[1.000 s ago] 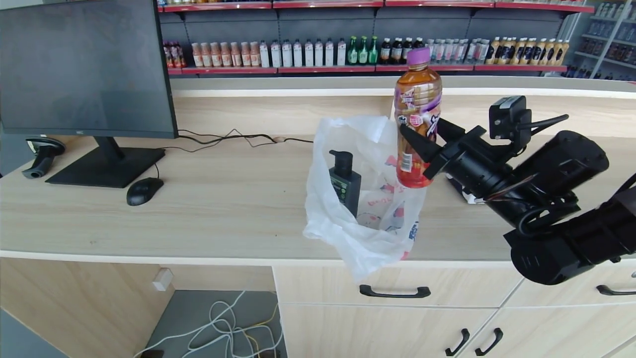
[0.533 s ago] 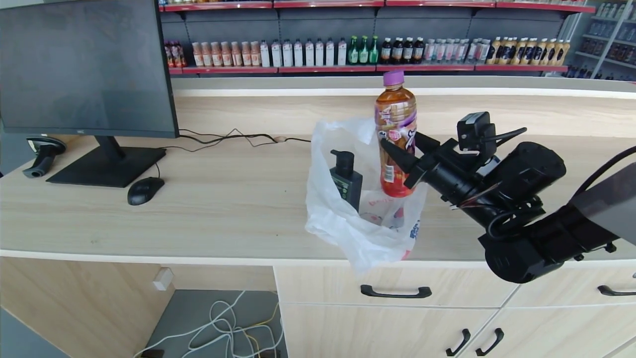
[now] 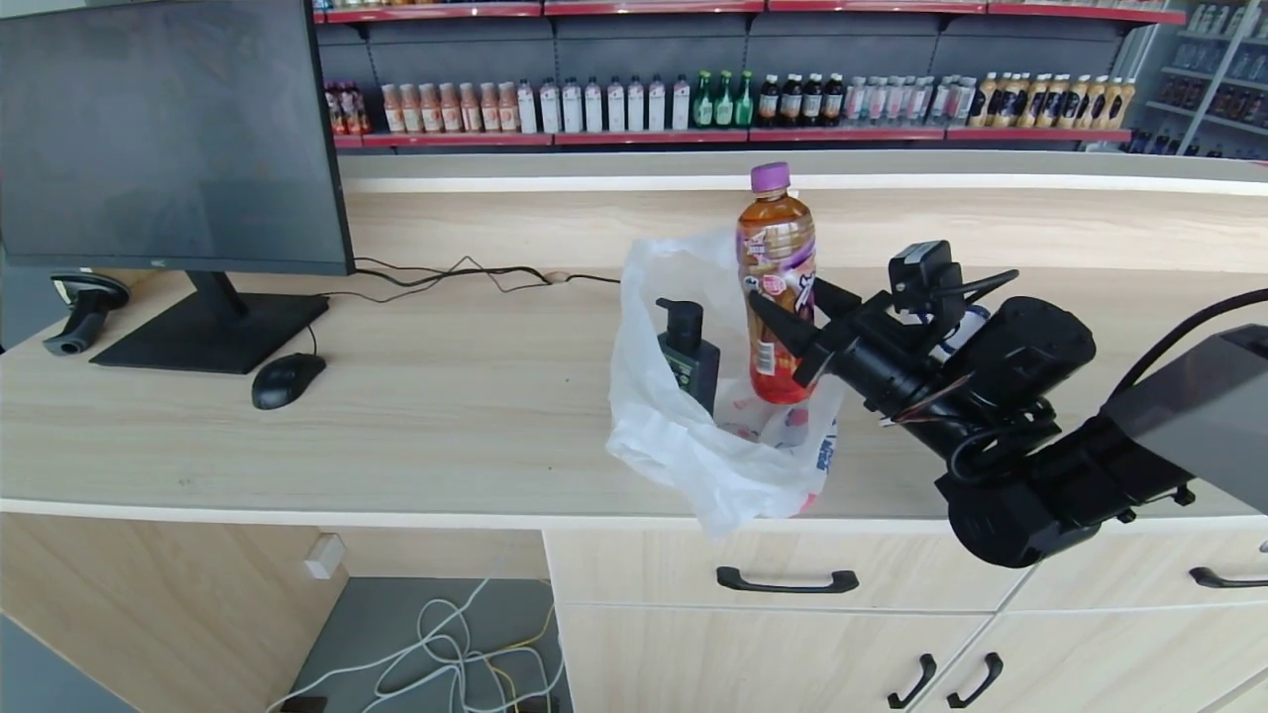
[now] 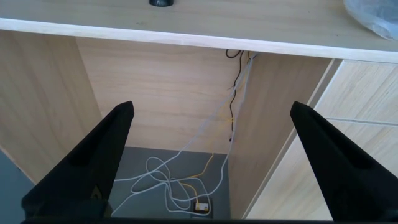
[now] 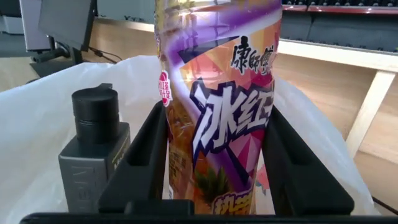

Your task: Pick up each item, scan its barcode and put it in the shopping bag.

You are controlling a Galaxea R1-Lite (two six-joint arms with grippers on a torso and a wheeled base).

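One bottle (image 3: 776,238) stands upright, clasped by the right pincer (image 3: 785,302), its base just over the open bag (image 3: 684,446) on the bench (image 3: 446,416), beside the black pump bottle (image 3: 688,361) inside; a straight lowering likely comes next. In front of the bench, the left pincer (image 4: 208,165) hangs released.

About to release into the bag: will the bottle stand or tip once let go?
Likely tippy: the bottle is tall, narrow and looks full, so top-heavy. The bag is thin, crumpled film, so it probably gives little support. The pump bottle beside it may prop it on that side.
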